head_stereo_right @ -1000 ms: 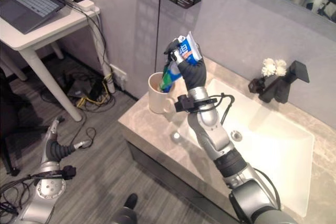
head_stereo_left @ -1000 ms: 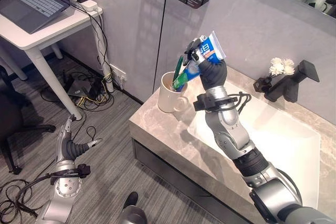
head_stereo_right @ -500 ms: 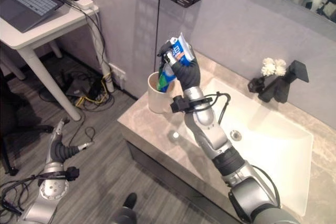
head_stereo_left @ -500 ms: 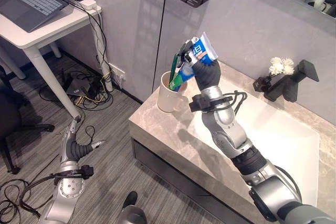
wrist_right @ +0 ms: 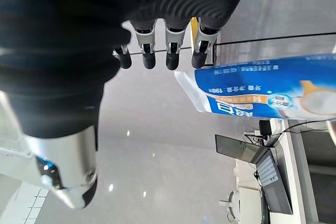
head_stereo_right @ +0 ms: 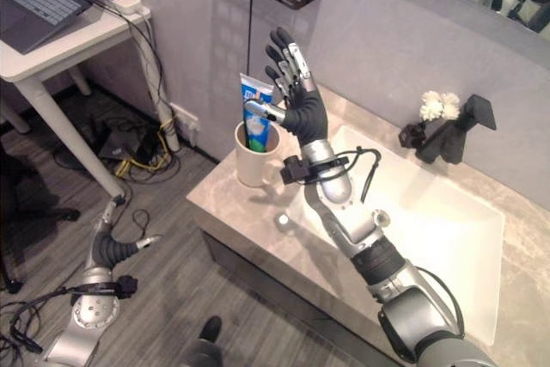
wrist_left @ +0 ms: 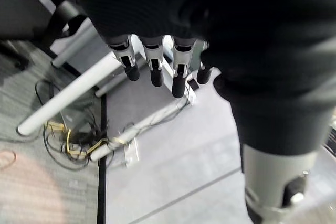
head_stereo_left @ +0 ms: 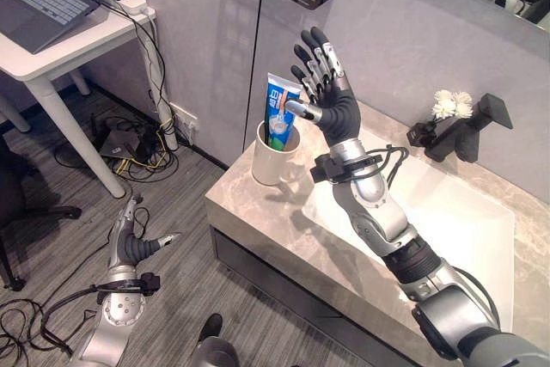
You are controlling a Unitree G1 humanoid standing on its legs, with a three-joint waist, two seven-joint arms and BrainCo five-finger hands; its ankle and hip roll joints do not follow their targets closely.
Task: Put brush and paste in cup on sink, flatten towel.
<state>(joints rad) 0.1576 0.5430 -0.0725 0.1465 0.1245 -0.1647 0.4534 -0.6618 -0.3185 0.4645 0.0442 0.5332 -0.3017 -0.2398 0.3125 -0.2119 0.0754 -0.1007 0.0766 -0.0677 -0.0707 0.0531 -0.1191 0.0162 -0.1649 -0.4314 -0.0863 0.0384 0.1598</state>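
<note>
Our right hand [head_stereo_left: 331, 109] has its fingers [head_stereo_left: 311, 56] spread wide, holding nothing, just right of the toothpaste [head_stereo_left: 278, 110] standing upright in the cup [head_stereo_left: 273, 159] on the tabletop [head_stereo_left: 284, 228]. Left hand [head_stereo_left: 136, 245] is held open and pointing forward above the floor, well apart, so the right one's nearer for the towel, which we can't spot.

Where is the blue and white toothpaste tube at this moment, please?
In the left eye view the blue and white toothpaste tube stands upright in the cream ceramic cup on the marble counter's left corner, just left of the open right hand.

toothpaste tube [head_stereo_left: 278, 113] lower end hidden inside cup [head_stereo_left: 273, 159], brush not discernible
</note>
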